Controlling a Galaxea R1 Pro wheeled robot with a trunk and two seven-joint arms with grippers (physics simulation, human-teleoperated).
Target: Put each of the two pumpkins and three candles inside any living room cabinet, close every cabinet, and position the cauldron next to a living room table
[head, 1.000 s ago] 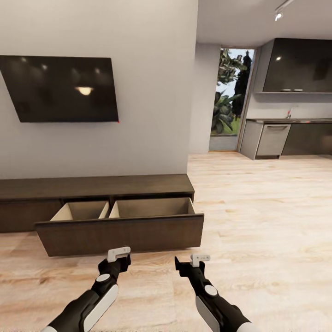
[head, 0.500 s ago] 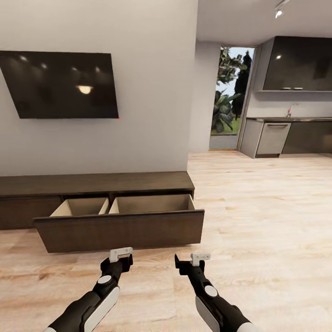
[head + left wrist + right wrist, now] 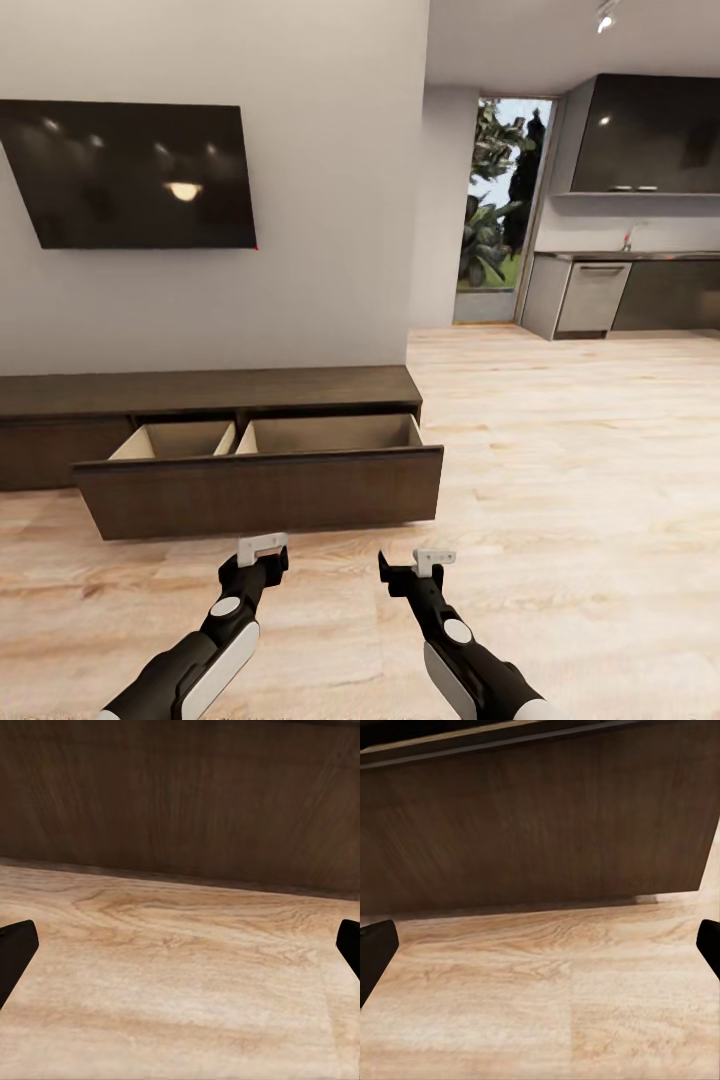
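The cabinet (image 3: 210, 392) is a long, low dark-brown unit against the wall under the TV. Its wide right front (image 3: 260, 493) is pulled out as a drawer, showing two pale compartments with nothing visible in the parts I can see. My left gripper (image 3: 262, 548) and right gripper (image 3: 433, 558) hang low over the wood floor just in front of that drawer front, both open and holding nothing. In the left wrist view the dark front (image 3: 180, 795) stands close ahead, as it does in the right wrist view (image 3: 540, 817). Pumpkins, candles, cauldron and table are out of view.
A black TV (image 3: 135, 175) hangs on the grey wall above the cabinet. To the right, open wood floor (image 3: 570, 450) runs to a kitchen with dark units (image 3: 640, 290) and a glazed doorway (image 3: 498, 210).
The whole picture has shifted slightly, so the camera moved: cabinet and TV sit a little higher in the frame. Both arms keep their pose and the drawer stays pulled out.
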